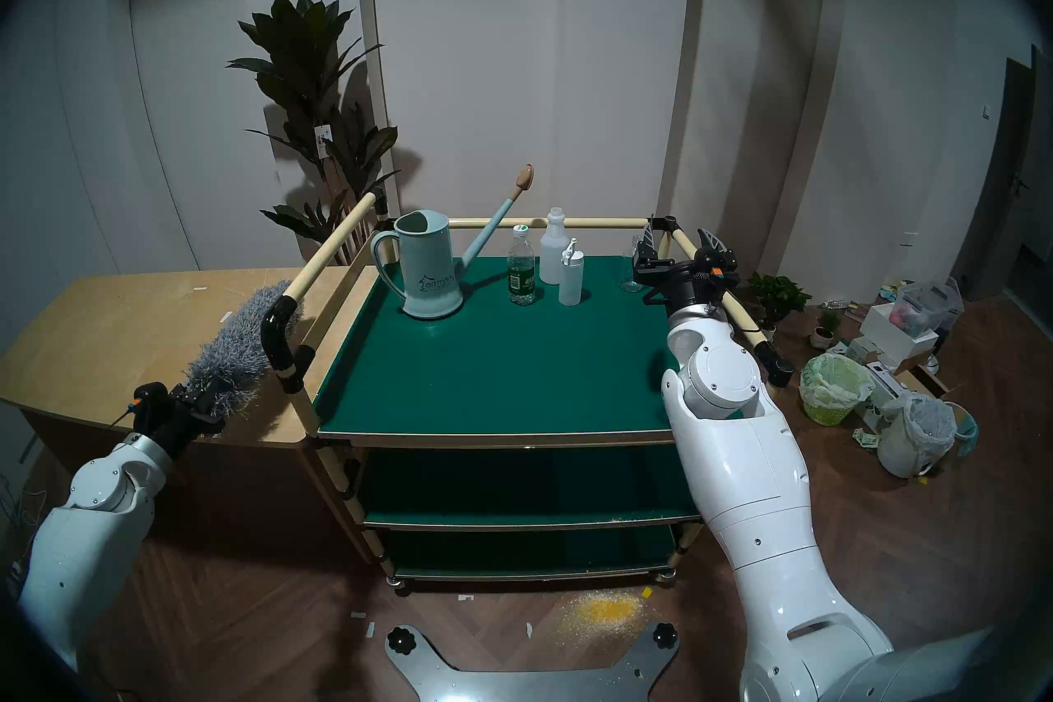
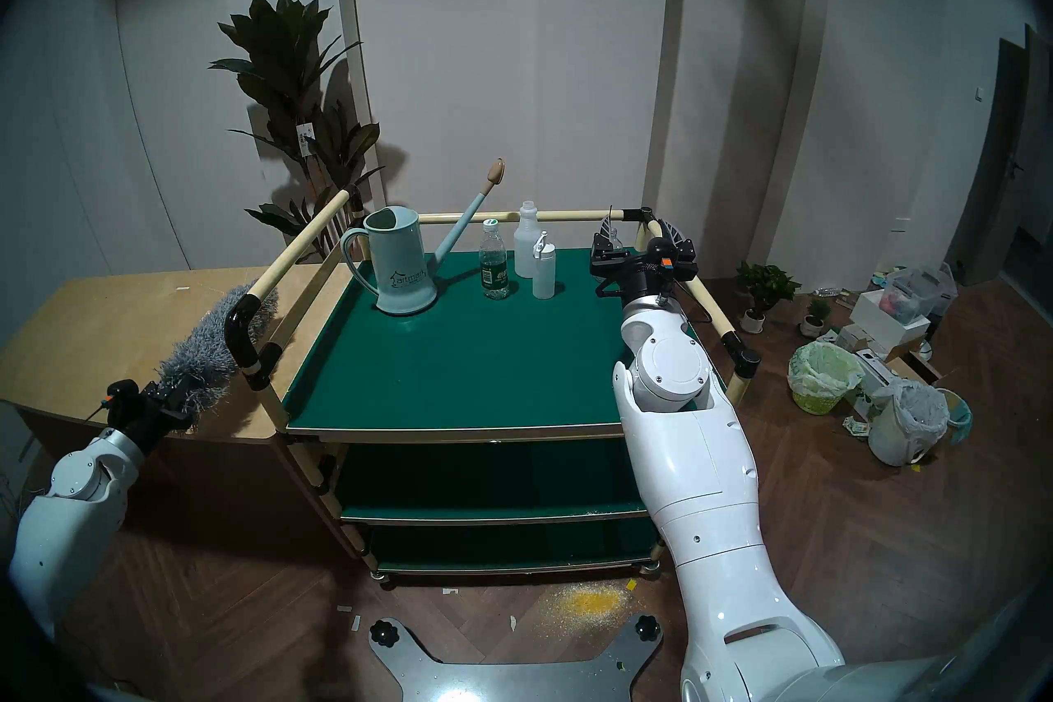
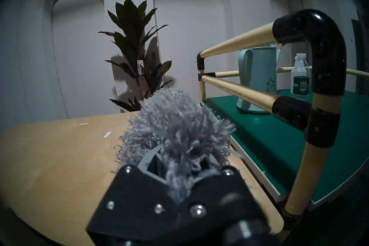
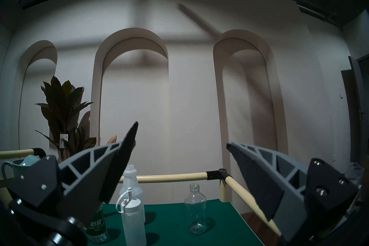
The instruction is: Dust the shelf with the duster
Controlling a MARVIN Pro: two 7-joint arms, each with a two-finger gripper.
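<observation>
The duster (image 1: 239, 342), a shaggy grey brush, points up and away over the tan counter, just left of the cart's left rail. My left gripper (image 1: 199, 399) is shut on its near end; in the left wrist view the strands of the duster (image 3: 175, 125) spill over the left gripper (image 3: 179, 171) and hide the handle. The duster's far tip sits behind the rail's black elbow joint. The shelf (image 1: 490, 364), the dark green top board, lies to the right of the duster and apart from it. My right gripper (image 1: 678, 236) stands open and empty above the shelf's back right corner, by the rail.
At the back of the shelf stand a pale blue watering can (image 1: 427, 273), a water bottle (image 1: 521, 273), two white bottles (image 1: 561, 262) and a clear empty bottle (image 4: 195, 209). The tan counter (image 1: 114, 330) adjoins the cart's left. A tall plant (image 1: 319, 114) stands behind; bins (image 1: 826, 387) crowd the floor right.
</observation>
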